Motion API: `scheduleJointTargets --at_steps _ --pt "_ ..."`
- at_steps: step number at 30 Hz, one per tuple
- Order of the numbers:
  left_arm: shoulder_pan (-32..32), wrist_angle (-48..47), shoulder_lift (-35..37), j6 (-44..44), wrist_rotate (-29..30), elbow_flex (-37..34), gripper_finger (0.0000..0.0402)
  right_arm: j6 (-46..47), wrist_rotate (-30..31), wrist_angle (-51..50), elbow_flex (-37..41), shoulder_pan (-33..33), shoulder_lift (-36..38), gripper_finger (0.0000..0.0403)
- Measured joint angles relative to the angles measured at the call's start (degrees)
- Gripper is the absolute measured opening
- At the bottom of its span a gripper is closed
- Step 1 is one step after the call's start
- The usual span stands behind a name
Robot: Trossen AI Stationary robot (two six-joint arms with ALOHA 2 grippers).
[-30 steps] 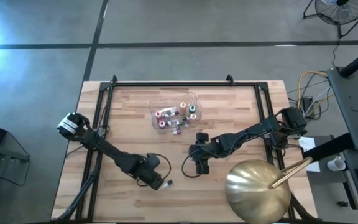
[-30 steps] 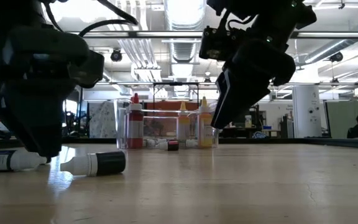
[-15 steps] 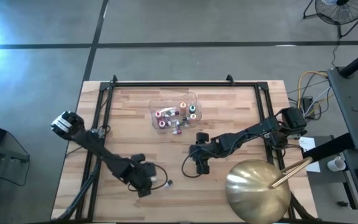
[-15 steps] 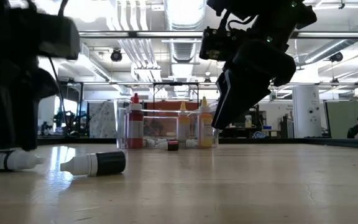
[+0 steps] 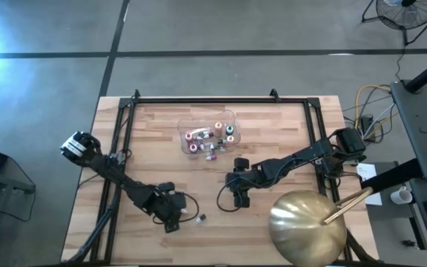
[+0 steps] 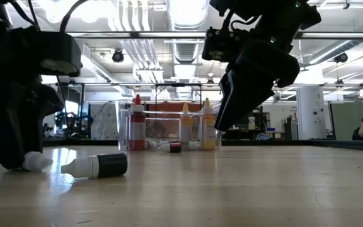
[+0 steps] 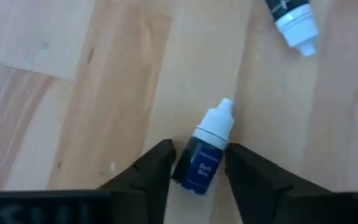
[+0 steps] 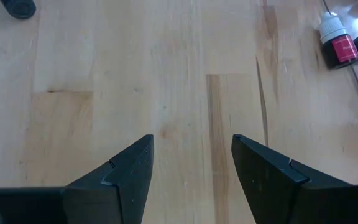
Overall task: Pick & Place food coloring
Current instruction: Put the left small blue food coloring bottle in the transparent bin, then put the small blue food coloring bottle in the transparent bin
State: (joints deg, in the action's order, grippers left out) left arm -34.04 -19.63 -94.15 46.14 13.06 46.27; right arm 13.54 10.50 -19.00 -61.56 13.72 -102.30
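The left gripper [image 7: 197, 163] is low at the near-left part of the worktop [image 5: 288, 133]. Its jaws bracket a dark bottle [image 7: 205, 156] with a white cap that lies flat on the wood; the fingers sit just beside the bottle's sides, and whether they already press on it cannot be told. A second bottle [image 7: 293, 20], dark with a white cap, also lies on its side nearby on the boards, clear of the jaws. In the low view it [image 6: 95, 165] lies just beside the left arm.

The right gripper [image 8: 191, 163] hangs above the middle of the worktop with its jaws apart over bare wood, holding nothing.

A clear tub [image 5: 230, 120] stands toward the far side of the worktop, with several bottles upright inside it; red and orange caps show in the low view. One more small bottle lies on the wood against its near side, with a reddish label and white cap [image 8: 336, 42].

A gold dome [image 5: 308, 226] rests at the near-right corner.
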Motion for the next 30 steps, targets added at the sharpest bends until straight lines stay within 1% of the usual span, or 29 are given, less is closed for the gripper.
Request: scheduleJointTargets --at_steps 4,7,11,14,16,18,20,23,24,26,28,30 --pt "1.76 -0.4 0.42 -1.52 -0.37 -0.14 0.0074 0.0 0.15 -0.02 0.0 -0.02 0.0 0.021" --pt "3.64 -1.24 1.02 -4.46 1.62 0.63 0.0029 0.27 1.65 -0.09 -0.02 -0.02 0.0 0.021" --pt "8.47 -5.02 3.74 -9.84 4.86 2.67 0.0027 3.53 5.67 -1.85 -0.48 -0.11 0.61 0.021" --pt "13.62 -14.96 8.3 -15.41 7.87 6.38 0.0027 6.45 10.88 -6.51 -1.53 -0.1 2.95 0.021" --pt "17.56 -17.84 12.21 -20.21 11.66 9.51 0.0027 8.96 14.86 -9.49 -2.03 -0.09 5.21 0.021" --pt "22.29 -16.07 16.74 -25.26 14.33 11.78 0.0033 10.44 18.05 -10.68 -2.0 -0.11 7.8 0.021" --pt "27.44 -9.4 20.44 -29.43 14.97 12.59 0.005 11.26 20.38 -10.69 -1.76 -0.13 10.15 0.021" --pt "35.84 -2.05 22.93 -29.58 15.0 12.82 0.0096 11.98 22.6 -10.68 -1.66 -0.11 12.64 0.021" --pt "38.09 -2.31 23.29 -28.61 14.04 13.43 0.0113 12.0 22.94 -10.75 -1.64 -0.13 13.11 0.021" --pt "41.16 -3.88 24.05 -28.19 8.63 15.03 0.0143 12.73 23.12 -10.79 -1.64 -0.13 13.59 0.021" --pt "41.65 -4.56 24.44 -27.5 1.95 16.16 0.0164 13.9 23.15 -10.78 -1.6 -0.13 13.64 0.021" --pt "41.25 -4.92 24.35 -27.77 -1.45 16.58 0.0177 14.83 23.14 -10.87 -1.59 -0.13 13.38 0.021"
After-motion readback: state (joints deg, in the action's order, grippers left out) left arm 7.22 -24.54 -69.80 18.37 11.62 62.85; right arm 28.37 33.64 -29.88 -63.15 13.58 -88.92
